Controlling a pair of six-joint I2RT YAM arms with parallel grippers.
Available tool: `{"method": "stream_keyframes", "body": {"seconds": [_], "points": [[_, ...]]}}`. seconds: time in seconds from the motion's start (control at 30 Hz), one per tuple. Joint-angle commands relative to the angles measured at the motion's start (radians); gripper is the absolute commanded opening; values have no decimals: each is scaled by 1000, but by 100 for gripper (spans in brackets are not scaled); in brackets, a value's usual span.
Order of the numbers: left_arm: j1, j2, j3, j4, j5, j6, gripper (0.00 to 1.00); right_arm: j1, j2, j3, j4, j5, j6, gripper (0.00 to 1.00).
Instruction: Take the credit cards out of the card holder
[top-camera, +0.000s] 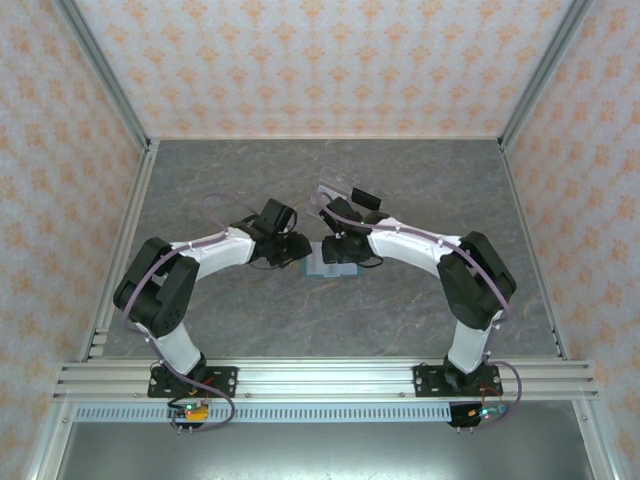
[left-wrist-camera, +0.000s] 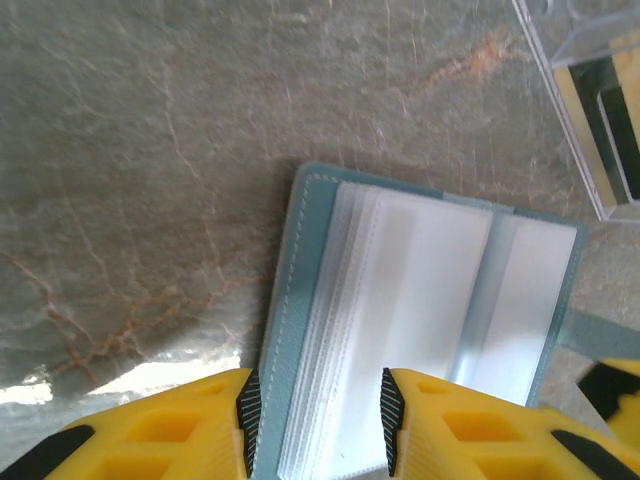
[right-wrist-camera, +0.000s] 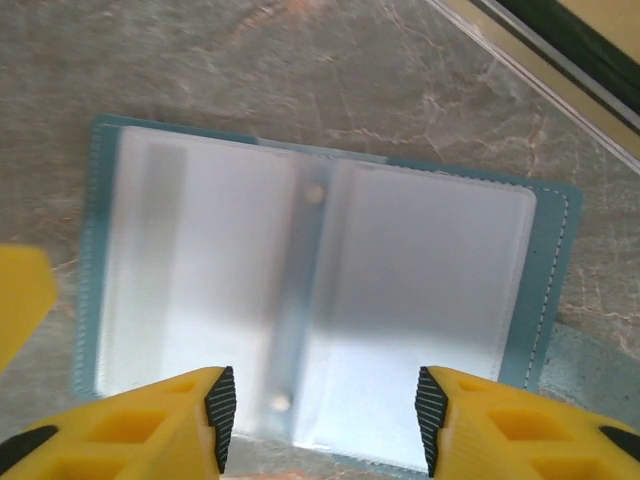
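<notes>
Lying open, flat beneath both claws: card holder (right-wrist-camera: 320, 300), clear sleeves (left-wrist-camera: 400, 300) upward. Right gripper (right-wrist-camera: 325, 415) parted, empty, directly above. Left gripper (left-wrist-camera: 315, 415) astride sleeve edge; grasp undetermined. Advise pinning cover, pinching one sleeve only.

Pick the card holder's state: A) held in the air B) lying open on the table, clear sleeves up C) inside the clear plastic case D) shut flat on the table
B: the right wrist view shows the card holder spread open flat on the table, its clear sleeves facing up.
</notes>
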Motion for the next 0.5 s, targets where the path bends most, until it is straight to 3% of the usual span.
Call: {"method": "stream_keyframes", "body": {"seconds": [0.0, 0.23, 0.47], "points": [[21, -34, -31, 25, -48, -40, 39, 8, 15, 30, -15, -27, -27, 55], [37, -42, -51, 56, -10, -53, 39, 21, 107, 78, -48, -32, -41, 57], [35, -28, -53, 117, 71, -52, 35, 19, 158, 87, -88, 68, -18, 51]]}}
